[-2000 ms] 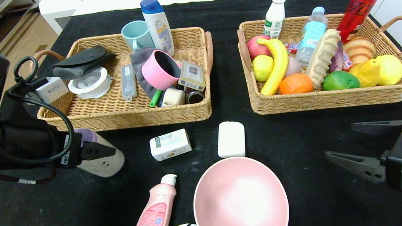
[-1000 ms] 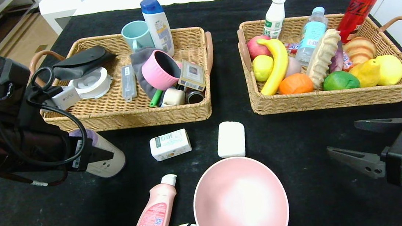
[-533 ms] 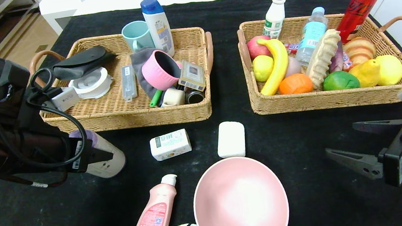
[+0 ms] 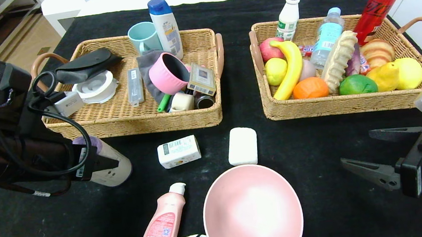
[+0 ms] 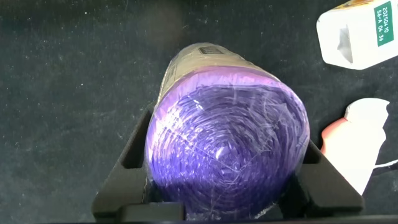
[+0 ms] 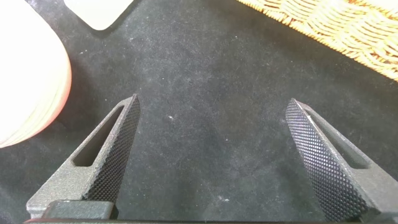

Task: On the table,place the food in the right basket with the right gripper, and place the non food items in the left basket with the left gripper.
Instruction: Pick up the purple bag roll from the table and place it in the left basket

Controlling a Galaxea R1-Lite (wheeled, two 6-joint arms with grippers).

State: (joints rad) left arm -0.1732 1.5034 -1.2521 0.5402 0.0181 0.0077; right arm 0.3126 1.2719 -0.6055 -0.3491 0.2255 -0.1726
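Black cloth covers the table point(image 4: 319, 201) in front of you, with both wicker trays at its far side.

Your left arm has lowered slightly and closed its jaws over the last two seconds, and the grey roll point(image 4: 113, 170) has stayed in about the same place. In the wrist view the left gripper point(image 5: 227, 186) is clamped on that roll point(image 5: 227, 143), one jaw on each side of the purple end. That reads as a secure pick, though the roll is not being carried to the left tray. Your right gripper point(image 4: 369, 153) hovers near the table's right edge with its jaws spread wide and nothing between them, having barely drifted.

Largest of what remains is the pink bowl point(image 4: 252, 209) at the near edge. The pink bottle point(image 4: 163, 222) lies just beside it on your left. The white bar point(image 4: 242, 145) sits just beyond the bowl, and the small white box point(image 4: 178, 151) lies left of that (the only food I see outside a tray).

The left basket holds a pink cup, tape roll, black case and other odds. The right basket point(image 4: 345, 103) is crowded with a banana, the orange fruit point(image 4: 310, 88), lemons and drinks.
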